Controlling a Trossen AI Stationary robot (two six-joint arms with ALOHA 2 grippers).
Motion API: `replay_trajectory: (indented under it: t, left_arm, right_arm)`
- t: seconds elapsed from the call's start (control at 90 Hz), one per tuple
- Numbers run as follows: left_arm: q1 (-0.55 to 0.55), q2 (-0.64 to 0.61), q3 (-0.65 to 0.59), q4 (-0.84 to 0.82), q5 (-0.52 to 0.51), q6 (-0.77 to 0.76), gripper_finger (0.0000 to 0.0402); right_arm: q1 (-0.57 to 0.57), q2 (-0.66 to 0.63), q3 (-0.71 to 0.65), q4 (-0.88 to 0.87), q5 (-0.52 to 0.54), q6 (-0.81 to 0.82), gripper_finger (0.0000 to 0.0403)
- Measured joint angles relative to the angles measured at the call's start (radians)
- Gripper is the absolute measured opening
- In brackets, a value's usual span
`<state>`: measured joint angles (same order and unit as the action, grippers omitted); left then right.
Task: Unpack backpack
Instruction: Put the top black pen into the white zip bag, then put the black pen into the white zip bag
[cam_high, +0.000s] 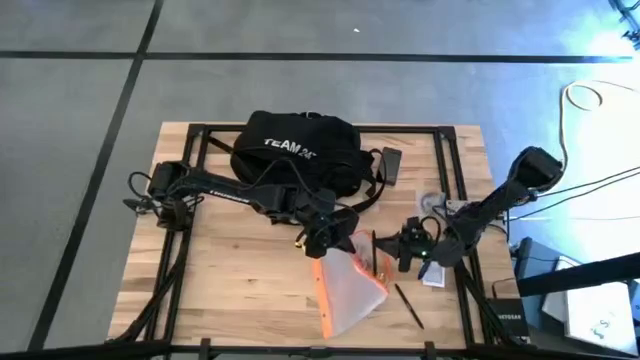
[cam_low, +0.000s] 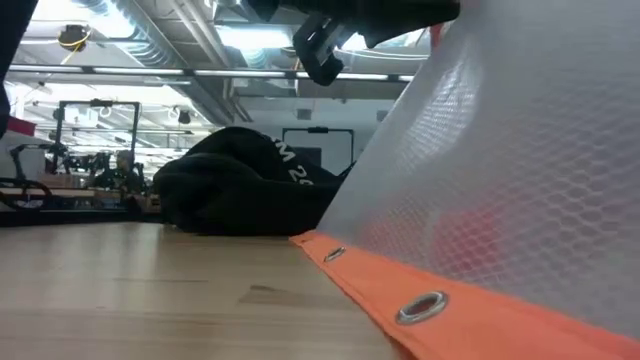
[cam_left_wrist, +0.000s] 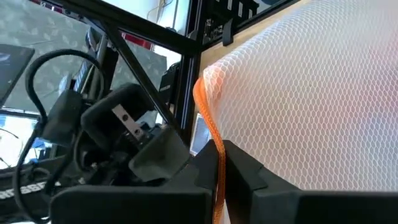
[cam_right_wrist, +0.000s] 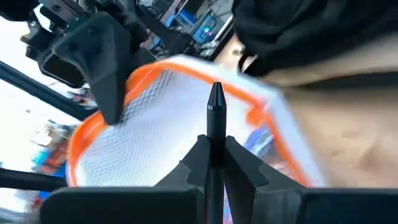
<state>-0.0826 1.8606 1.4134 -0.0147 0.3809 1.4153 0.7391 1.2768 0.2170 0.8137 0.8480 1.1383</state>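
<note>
Slumping at the far middle of the wooden worktop, the backpack lies with its white lettering facing up, untouched by either arm. Just in front of the backpack, the left gripper has its fingers pressed together on the orange-trimmed edge of a translucent mesh pouch, lifting that end off the boards. Beside the pouch, on the side away from the left arm, the right gripper pinches a black pen upright between its fingers. Another pen lies on the worktop near the pouch.
</note>
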Motion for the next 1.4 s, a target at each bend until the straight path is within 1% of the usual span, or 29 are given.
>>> replay_trajectory:
  t: [0.089,0.2,0.256,0.378,0.456,0.6,0.733,0.844,1.011,1.1,1.167,1.222,1.256,1.322,1.4]
  left_arm:
    - [0.0,0.0,0.0,0.0,0.0,0.002,0.0]
    - [0.0,0.0,0.0,0.0,0.0,0.006,0.0]
    - [0.0,0.0,0.0,0.0,0.0,0.005,0.0]
    - [0.0,0.0,0.0,0.001,0.001,0.013,0.0]
    - [0.0,0.0,0.0,0.004,0.008,0.018,0.0]
    - [0.0,0.0,0.0,0.007,0.008,0.018,0.0]
    - [-0.003,0.0,0.0,0.004,0.008,0.021,0.0]
    - [-0.004,0.0,0.0,0.004,0.01,0.018,0.0]
    - [-0.006,0.0,0.0,0.009,0.026,0.017,0.0]
    - [-0.007,-0.001,0.0,0.008,0.038,0.017,0.0]
    - [-0.007,-0.001,0.0,0.009,0.04,0.018,0.0]
    - [-0.007,-0.001,0.0,0.011,0.035,0.018,0.0]
    - [-0.007,-0.001,0.0,0.012,0.031,0.018,0.0]
    - [-0.006,-0.001,0.0,0.006,0.024,0.018,0.0]
    - [-0.004,-0.001,0.0,-0.007,0.017,0.008,0.0]
  right_arm:
    - [0.0,0.053,0.009,0.028,-0.028,0.061,0.0011]
    - [-0.002,0.107,0.06,0.03,-0.078,0.067,0.0011]
    - [-0.019,0.128,0.091,0.021,-0.114,0.053,0.0012]
    - [-0.1,0.168,0.168,0.017,-0.244,-0.045,0.002]
    - [-0.163,0.184,0.216,-0.04,-0.329,-0.105,0.0026]
    - [-0.261,0.21,0.292,-0.222,-0.462,-0.118,0.0035]
    - [-0.307,0.233,0.323,-0.24,-0.511,-0.128,0.0052]
    - [-0.31,0.235,0.336,-0.239,-0.532,-0.163,0.009]
    - [-0.309,0.235,0.365,-0.243,-0.616,-0.206,0.0183]
    - [-0.309,0.221,0.377,-0.243,-0.718,-0.255,0.0231]
    - [-0.309,0.191,0.381,-0.249,-0.794,-0.281,0.0257]
    - [-0.309,0.157,0.381,-0.276,-0.799,-0.292,0.0268]
    - [-0.308,0.129,0.381,-0.308,-0.784,-0.314,0.0271]
    - [-0.307,0.067,0.382,-0.394,-0.71,-0.359,0.0272]
    - [-0.306,-0.01,0.383,-0.539,-0.626,-0.373,0.0267]
